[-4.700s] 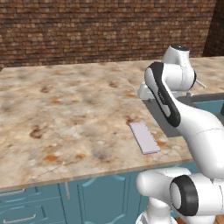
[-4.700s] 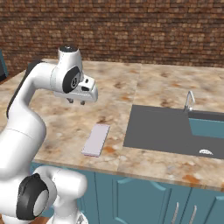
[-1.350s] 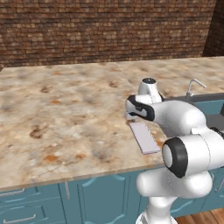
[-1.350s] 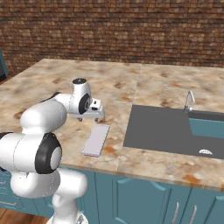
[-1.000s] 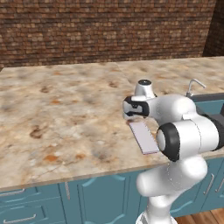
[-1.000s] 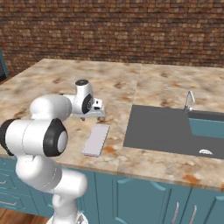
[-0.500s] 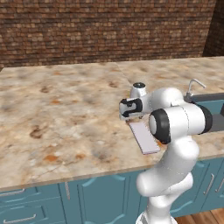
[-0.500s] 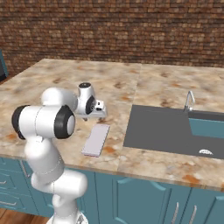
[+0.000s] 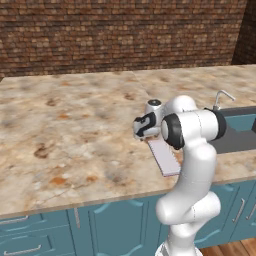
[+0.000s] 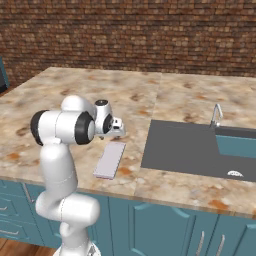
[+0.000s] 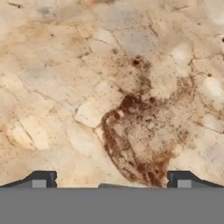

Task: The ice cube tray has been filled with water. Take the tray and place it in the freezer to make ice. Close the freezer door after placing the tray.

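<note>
In the left base view, the ice cube tray [image 9: 163,157], a thin flat pale slab, lies on the mottled tan stone counter [image 9: 75,135] near its front edge, partly hidden by the white arm. The gripper [image 9: 138,131] hangs low just beyond the tray's far end.

In the right base view, a dark recessed sink [image 10: 192,148] with a curved faucet [image 10: 216,114] sits right of the tray; a brick wall [image 10: 130,35] rises behind.

In the hand view, the fingertips [image 11: 43,179] stand spread wide over bare brown-veined stone.

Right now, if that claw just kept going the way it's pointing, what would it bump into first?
Most likely the bare stone counter: the open gripper points straight down at it, just beyond the far end of the ice cube tray, though that's hard to judge.
</note>
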{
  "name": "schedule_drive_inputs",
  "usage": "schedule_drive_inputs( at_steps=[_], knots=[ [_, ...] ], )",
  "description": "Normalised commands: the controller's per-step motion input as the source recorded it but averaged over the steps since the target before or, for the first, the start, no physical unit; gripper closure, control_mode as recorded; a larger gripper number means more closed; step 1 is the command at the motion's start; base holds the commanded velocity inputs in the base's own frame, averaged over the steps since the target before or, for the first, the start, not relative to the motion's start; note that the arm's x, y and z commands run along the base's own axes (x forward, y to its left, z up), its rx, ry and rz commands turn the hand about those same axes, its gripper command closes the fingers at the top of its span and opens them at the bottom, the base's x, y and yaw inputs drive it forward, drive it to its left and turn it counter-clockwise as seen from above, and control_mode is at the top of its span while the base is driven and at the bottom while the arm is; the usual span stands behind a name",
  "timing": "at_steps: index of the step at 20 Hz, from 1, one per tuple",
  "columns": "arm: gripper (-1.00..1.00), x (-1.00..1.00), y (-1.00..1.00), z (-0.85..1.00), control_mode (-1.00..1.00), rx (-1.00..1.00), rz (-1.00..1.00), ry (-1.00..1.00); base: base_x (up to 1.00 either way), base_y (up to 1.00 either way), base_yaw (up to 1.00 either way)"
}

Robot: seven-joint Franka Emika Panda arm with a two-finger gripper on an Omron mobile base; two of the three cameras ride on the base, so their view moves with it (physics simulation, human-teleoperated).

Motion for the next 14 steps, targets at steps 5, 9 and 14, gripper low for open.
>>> schedule_drive_inputs(
  at_steps=[5,9,14],
  knots=[
    [-1.00,0.49,0.04,-0.35,-1.00,0.00,0.02,0.00,0.00,0.00,0.00],
    [-1.00,0.14,0.06,-0.40,-1.00,0.00,0.05,0.00,0.00,0.00,0.00],
    [-1.00,-0.03,0.03,-0.43,-1.00,0.00,0.05,0.00,0.00,0.00,0.00]
  ],
)
